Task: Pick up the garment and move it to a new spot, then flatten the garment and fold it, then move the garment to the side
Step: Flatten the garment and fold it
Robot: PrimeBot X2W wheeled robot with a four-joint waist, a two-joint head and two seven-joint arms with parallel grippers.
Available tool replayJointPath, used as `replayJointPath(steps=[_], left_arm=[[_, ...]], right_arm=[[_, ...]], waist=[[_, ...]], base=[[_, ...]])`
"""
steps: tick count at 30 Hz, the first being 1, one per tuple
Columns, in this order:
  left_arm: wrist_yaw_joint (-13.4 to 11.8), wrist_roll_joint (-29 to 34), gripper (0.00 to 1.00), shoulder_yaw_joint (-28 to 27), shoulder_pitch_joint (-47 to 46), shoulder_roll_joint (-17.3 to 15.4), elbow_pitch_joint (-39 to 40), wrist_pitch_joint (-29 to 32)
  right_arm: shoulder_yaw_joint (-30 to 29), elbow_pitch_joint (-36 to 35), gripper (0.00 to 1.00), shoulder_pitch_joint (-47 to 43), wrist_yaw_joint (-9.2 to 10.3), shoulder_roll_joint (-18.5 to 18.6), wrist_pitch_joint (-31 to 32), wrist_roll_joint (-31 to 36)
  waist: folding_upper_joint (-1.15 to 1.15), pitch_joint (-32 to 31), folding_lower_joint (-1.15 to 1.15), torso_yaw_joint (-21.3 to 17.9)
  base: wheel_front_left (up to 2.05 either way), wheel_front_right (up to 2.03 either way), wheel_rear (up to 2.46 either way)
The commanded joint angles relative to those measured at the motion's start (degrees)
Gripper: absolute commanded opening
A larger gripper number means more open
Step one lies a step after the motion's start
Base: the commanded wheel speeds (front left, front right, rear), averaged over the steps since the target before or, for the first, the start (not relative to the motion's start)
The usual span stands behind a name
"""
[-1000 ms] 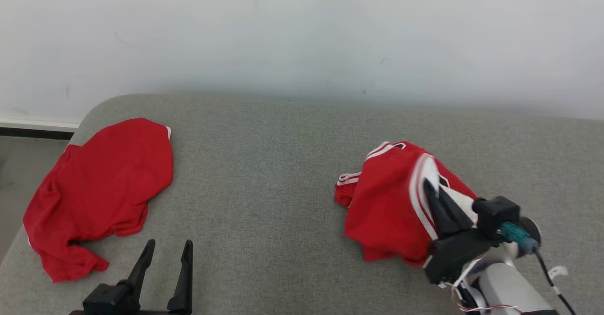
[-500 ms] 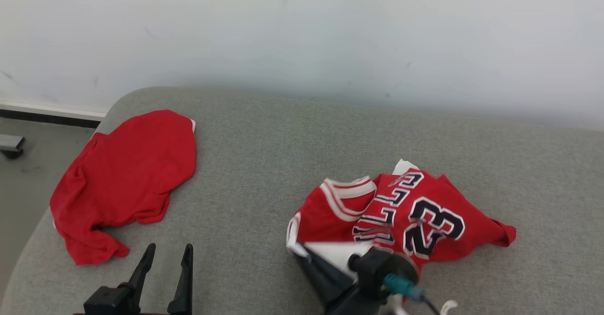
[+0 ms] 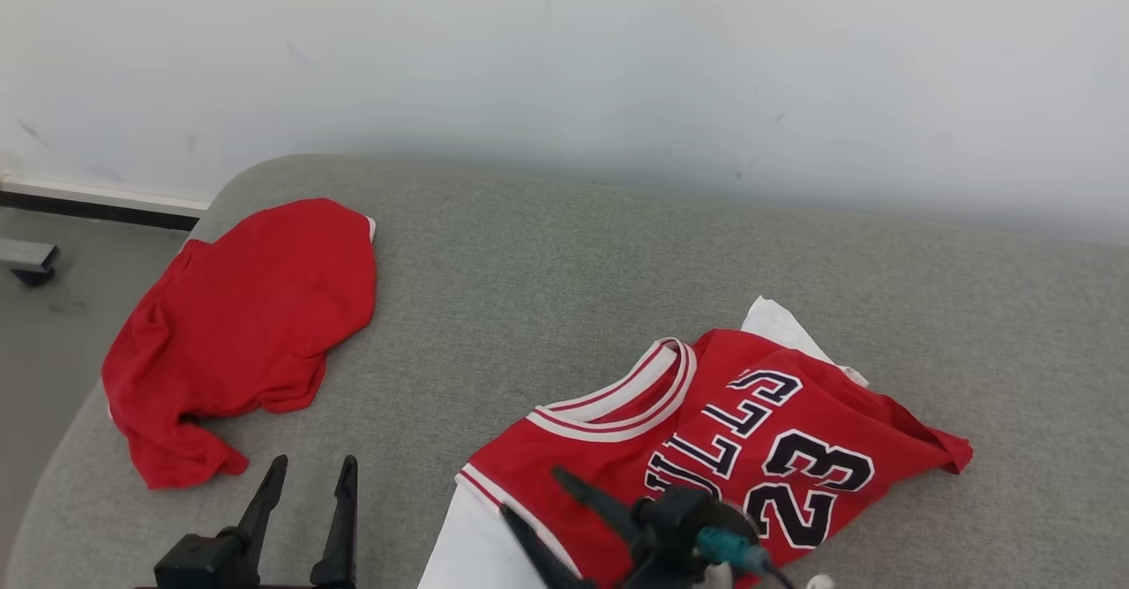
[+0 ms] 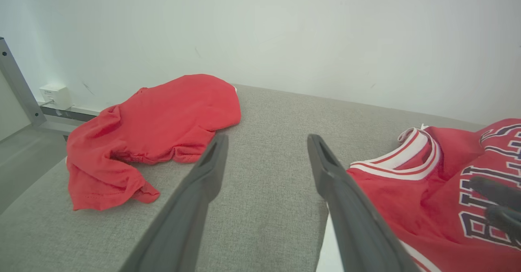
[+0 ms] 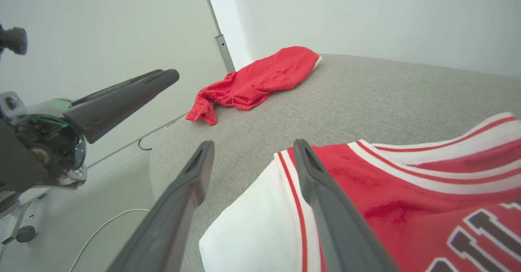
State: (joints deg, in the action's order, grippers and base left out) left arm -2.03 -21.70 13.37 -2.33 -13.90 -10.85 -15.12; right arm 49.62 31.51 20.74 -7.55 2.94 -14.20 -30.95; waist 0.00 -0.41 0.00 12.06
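On the grey cushion (image 3: pixel 529 263), a crumpled plain red shirt (image 3: pixel 242 324) lies at the left end. The numbered jersey (image 3: pixel 732 430) lies spread at the near right. The right gripper (image 3: pixel 531 493) hangs over the cushion's near edge above the jersey's corner, fingers wide apart and empty. The left gripper (image 3: pixel 315 462) rests near-left, likewise wide and empty.

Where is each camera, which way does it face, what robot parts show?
Head view: on the head, facing forward and down at the cushion; left gripper lower left, right gripper over the jersey.
Left wrist view: along the left gripper's fingers toward the wall; right gripper at right edge.
Right wrist view: along its own fingers, over the jersey; left gripper at left.
All share the plain red garment.
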Motion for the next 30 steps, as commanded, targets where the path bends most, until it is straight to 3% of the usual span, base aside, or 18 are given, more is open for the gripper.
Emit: replayJointPath(steps=[1, 6, 16, 24, 30], left_arm=[[-0.14, -0.37, 1.00, -0.26, 0.14, -0.17, -0.06, -0.05], [-0.41, -0.06, 1.00, -0.74, 0.72, -0.17, 0.36, -0.05], [-0.90, 0.73, 1.00, -1.64, 1.64, -0.35, 2.02, -0.05], [-1.59, 2.40, 1.00, -2.47, 1.65, -0.49, 3.77, -0.05], [-1.34, 2.92, 1.00, -2.85, 1.93, -0.71, 4.40, -0.05]], right_arm=[[-1.64, -0.31, 1.00, 0.79, 0.12, -0.06, -0.61, 0.64], [-10.64, -4.23, 1.00, -0.06, 0.12, 1.75, -0.99, 4.21], [-32.49, -19.11, 1.00, -12.01, 0.12, 4.10, -0.94, 14.33], [-44.12, -24.12, 1.00, -19.71, 0.12, 2.93, -0.95, 18.09], [-47.79, -25.43, 1.00, -22.48, 0.12, 1.85, -0.95, 19.77]], waist=[[0.00, -0.22, 0.00, -0.78], [0.00, -0.68, 0.00, -2.48], [0.00, -1.03, 0.00, -5.29], [0.00, -0.94, 0.00, -6.21], [0.00, -0.78, 0.00, -6.39]], base=[[0.00, 0.00, 0.00], [0.00, 0.00, 0.00], [0.00, 0.00, 0.00], [0.00, 0.00, 0.00], [0.00, 0.00, 0.00]])
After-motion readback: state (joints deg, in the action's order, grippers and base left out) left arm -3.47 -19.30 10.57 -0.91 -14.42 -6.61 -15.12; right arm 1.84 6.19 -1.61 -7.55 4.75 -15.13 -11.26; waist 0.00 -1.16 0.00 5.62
